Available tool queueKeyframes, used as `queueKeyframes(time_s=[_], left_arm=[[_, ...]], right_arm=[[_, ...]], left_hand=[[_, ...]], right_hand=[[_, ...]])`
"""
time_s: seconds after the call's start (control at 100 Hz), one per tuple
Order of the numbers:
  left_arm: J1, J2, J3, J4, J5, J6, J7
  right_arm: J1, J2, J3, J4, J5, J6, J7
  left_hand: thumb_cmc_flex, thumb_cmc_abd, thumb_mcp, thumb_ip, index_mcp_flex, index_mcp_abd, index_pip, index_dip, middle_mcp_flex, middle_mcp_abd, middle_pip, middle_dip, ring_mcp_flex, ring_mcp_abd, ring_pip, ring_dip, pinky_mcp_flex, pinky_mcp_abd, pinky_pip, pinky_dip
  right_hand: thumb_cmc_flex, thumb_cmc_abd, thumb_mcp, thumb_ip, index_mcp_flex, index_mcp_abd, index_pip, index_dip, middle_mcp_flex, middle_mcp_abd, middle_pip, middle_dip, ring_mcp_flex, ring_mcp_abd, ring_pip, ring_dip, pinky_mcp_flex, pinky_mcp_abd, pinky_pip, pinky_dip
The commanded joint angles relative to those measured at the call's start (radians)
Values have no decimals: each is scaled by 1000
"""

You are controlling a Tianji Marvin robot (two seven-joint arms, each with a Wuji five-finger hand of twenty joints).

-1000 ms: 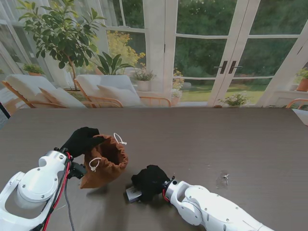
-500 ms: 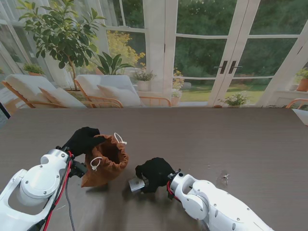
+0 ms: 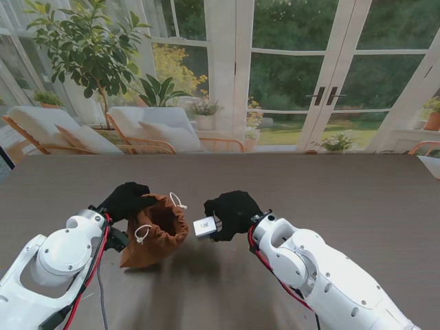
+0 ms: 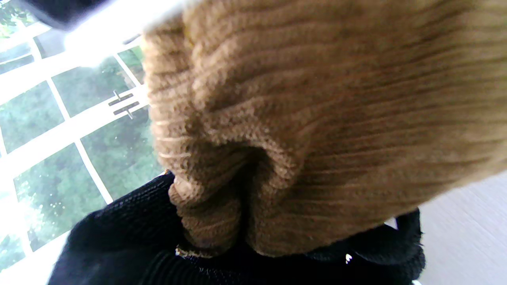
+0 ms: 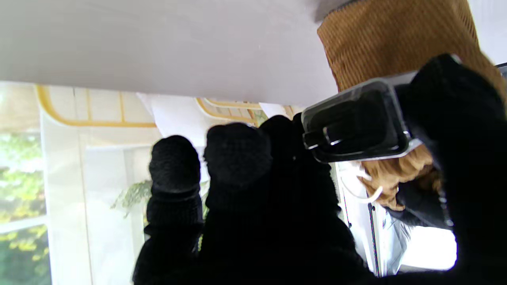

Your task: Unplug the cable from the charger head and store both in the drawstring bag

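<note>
Left hand (image 3: 126, 200) pinches the rim of the drawstring bag (image 3: 155, 232), a soft brown ribbed knit that sags on the table (image 3: 344, 199) with white cords at its mouth. Keep that rim up and wide. Right hand (image 3: 234, 213) clamps the charger head (image 3: 205, 227), a hard glossy grey block, airborne just beside the opening; carry it over the mouth before releasing. Cable not visible.
</note>
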Motion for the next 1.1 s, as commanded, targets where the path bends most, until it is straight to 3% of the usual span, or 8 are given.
queueKeyframes(time_s=[0.0,0.5,1.09], left_arm=[[-11,-1,7,7,-2,4,-27],[-75,9,60,50,-12,-7,-79],[-102,12,94,45,-22,-34,-95]], right_arm=[[3,1,12,-39,-7,6,15],[15,1,9,-133,-38,55,45],[88,-4,-85,-179,-80,175,106]], left_hand=[[50,46,-9,18,8,42,38,6,-13,-36,1,16,18,-40,81,4,-2,-20,40,7],[48,47,-11,19,6,41,38,7,-13,-37,2,15,18,-46,82,3,-2,-20,39,8],[44,45,-6,21,8,39,41,6,-10,-40,4,13,23,-51,84,-1,-1,-28,44,7]], right_hand=[[155,42,194,44,143,-201,324,82,22,9,-1,20,36,-15,-1,13,187,-27,28,-23],[154,50,186,47,139,-207,320,86,18,7,-5,24,37,-21,-2,19,189,-27,24,-22],[157,58,174,52,132,-211,314,95,14,6,-8,27,38,-29,3,24,190,-27,17,-21]])
